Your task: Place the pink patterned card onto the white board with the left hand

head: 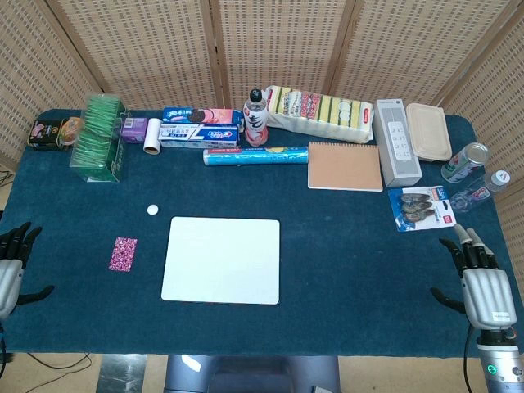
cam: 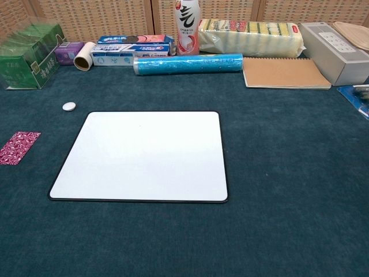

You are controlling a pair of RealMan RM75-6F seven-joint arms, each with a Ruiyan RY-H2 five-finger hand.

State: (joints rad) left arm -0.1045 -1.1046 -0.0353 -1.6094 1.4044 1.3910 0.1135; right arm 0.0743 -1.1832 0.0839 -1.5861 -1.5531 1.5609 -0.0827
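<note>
Head view shows the dark blue cloth-covered worktop (head: 344, 278) with the flat white rectangular board (head: 221, 259) near its centre and the small pink patterned card (head: 123, 254) lying flat at the board's nine o'clock, apart from its edge with bare cloth between. The card is untouched, so the task stands at its first step: reaching for the card.

The left hand (head: 12, 266) hovers at the worktop's nine o'clock edge, released, fingers spread and holding nothing, with the card at its three o'clock and not far off. The right hand (head: 477, 278) hovers at the four o'clock edge, likewise released and idle, well apart from the board.

A small white round disc (head: 151, 210) sits at the card's one o'clock, near the board's upper left corner. Chest view shows neither hand, only the card at the picture's left margin beside the board.

The next move, as I judge it, calls for the left hand to travel toward three o'clock over the card and pinch it. A thin card flat on cloth may be hard to lift by its edge.
</note>
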